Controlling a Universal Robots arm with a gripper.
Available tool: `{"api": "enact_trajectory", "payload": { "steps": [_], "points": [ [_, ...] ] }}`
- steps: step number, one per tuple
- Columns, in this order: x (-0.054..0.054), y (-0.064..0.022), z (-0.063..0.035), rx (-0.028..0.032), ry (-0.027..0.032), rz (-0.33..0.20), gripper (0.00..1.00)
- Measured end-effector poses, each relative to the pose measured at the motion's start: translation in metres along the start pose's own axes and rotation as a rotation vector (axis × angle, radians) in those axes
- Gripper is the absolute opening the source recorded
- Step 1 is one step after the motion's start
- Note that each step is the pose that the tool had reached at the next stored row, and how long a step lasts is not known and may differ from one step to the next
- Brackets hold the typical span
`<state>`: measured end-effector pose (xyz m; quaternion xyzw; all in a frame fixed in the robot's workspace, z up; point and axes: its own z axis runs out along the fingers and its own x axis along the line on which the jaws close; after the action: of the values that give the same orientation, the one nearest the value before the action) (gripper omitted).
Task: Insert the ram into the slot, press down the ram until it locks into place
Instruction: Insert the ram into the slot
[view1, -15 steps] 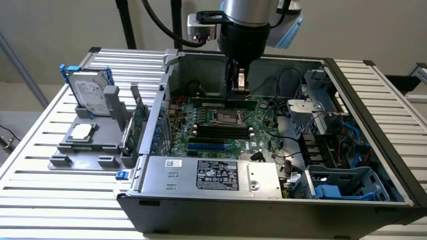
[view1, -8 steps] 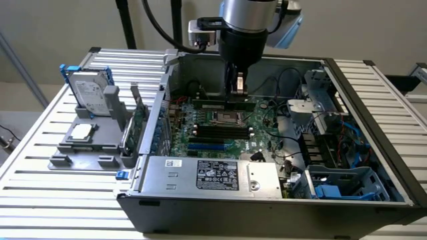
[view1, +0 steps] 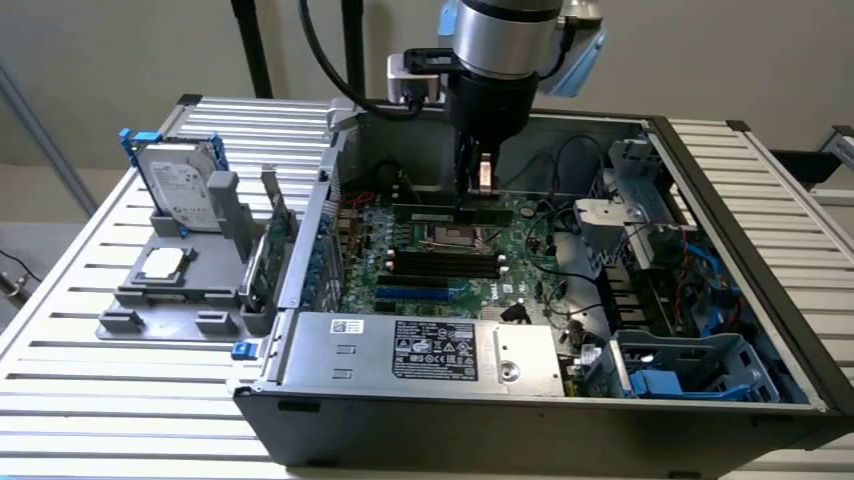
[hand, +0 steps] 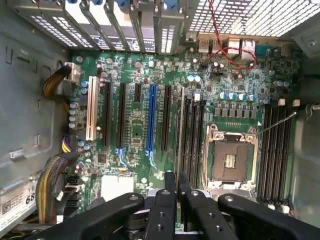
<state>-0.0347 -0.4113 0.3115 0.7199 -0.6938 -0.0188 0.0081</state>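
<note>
Here, a slatted table (view1: 80, 300) carries an open computer case (view1: 534, 420) with its motherboard (hand: 135, 125) facing up. The arm (view1: 501, 40) reaches straight down into the case. The gripper (hand: 177, 185) has its jaws pinching the ram (view1: 427, 214), held level in line with the black slots (hand: 192, 135) beside the CPU socket (hand: 231, 160).

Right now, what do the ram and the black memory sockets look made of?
The ram: green circuit board, likely fibreglass laminate, matte, with darker patches that look like chips. The memory sockets: black moulded plastic, going by their even, faintly shiny ribs; any metal contacts are hidden.
</note>
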Motion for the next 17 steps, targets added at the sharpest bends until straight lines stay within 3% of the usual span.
{"api": "enact_trajectory", "payload": {
  "steps": [6, 17],
  "points": [
    [0.0, -0.0055, 0.0107, 0.0, -0.0001, 0.0, 0.14],
    [0.0, -0.0056, 0.0308, 0.0, 0.0, -0.002, 0.14]
  ]
}}
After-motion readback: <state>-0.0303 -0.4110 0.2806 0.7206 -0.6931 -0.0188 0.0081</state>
